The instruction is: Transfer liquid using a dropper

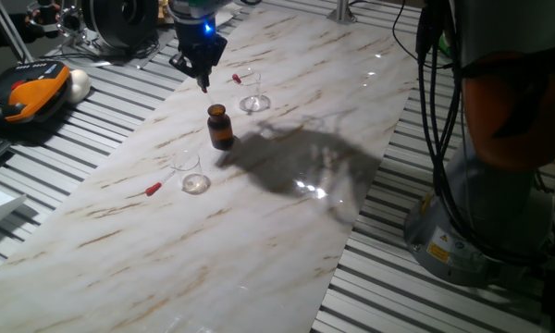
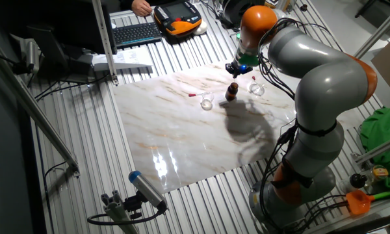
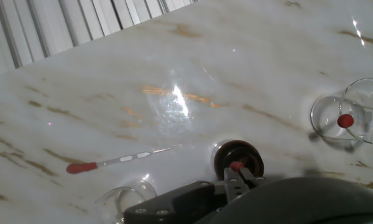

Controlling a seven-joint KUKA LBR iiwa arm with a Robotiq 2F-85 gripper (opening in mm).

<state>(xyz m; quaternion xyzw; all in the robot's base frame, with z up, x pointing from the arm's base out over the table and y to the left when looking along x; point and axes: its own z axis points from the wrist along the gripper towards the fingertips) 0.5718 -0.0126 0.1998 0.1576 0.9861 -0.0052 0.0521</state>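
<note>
flanking brown bottle (image 1: 220, 126): two glass beakers (image 1: 192, 172)

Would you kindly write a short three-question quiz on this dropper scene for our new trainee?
1. True or false: the brown bottle is lying on its side.
2. Multiple choice: how many clear glass beakers stand on the marble board? A) one B) two C) four
3. Fill in: the gripper holds a dropper with a ___ bulb above the bottle.

Key:
1. False; it stands upright.
2. B; the near beaker and the far beaker, which has a dropper in it.
3. Red; the bulb shows over the bottle mouth in the hand view. A spare dropper lies flat on the board.
</note>
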